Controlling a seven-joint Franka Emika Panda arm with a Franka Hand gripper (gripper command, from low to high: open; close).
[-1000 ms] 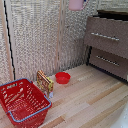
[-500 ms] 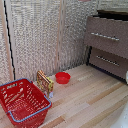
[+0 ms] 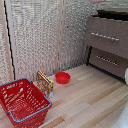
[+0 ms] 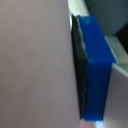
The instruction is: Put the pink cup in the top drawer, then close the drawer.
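showing one storage unit (image 3: 107, 42) (two handled drawers) | one red bowl (image 3: 62, 77) | one basket (image 3: 22, 102) | jaws shut

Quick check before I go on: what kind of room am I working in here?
Probably a staged indoor room, maybe simulated: a light wood plank table top, a dark brown dresser against pale woven wall panels, and a red basket on the table top.

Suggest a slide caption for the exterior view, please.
Red basket, red bowl and dark dresser on a wooden table top.
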